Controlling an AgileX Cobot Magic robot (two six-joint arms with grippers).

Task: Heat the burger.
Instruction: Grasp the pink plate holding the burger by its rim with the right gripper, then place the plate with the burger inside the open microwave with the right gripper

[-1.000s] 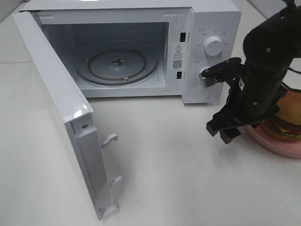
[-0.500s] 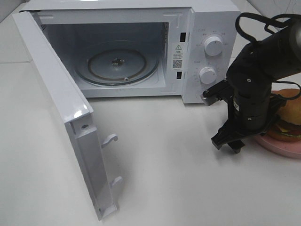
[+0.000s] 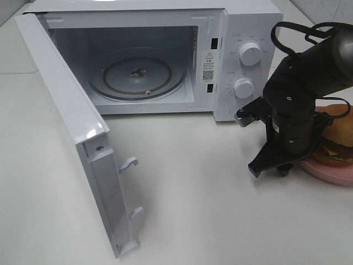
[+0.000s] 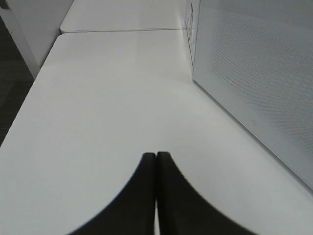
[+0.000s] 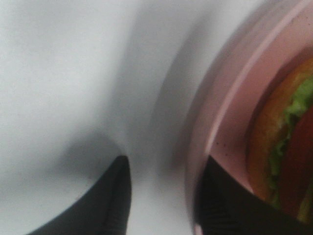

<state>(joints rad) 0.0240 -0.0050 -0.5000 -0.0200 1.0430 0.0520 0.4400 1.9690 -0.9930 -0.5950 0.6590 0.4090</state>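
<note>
The burger [image 3: 340,142], with a golden-brown bun, green lettuce and red tomato, sits on a pink plate [image 3: 330,172] at the right edge of the table. My right gripper [image 3: 270,168] is low at the plate's left side. In the right wrist view the gripper [image 5: 164,196] is open. Its fingers straddle the plate's rim [image 5: 230,98], one over the table and one inside the plate beside the burger [image 5: 283,142]. The white microwave [image 3: 248,33] stands open, with its glass turntable [image 3: 137,76] bare. My left gripper [image 4: 155,196] is shut and empty above the white table.
The microwave door [image 3: 71,127] swings out to the front left, with latch hooks [image 3: 129,164] sticking out. Two knobs [image 3: 250,54] are close to my right arm. In the left wrist view a perforated white panel [image 4: 254,73] stands beside the left gripper.
My right arm has dropped lower and shifted right, bringing the gripper down to the plate's left rim. The microwave, the door and the burger have not moved.
</note>
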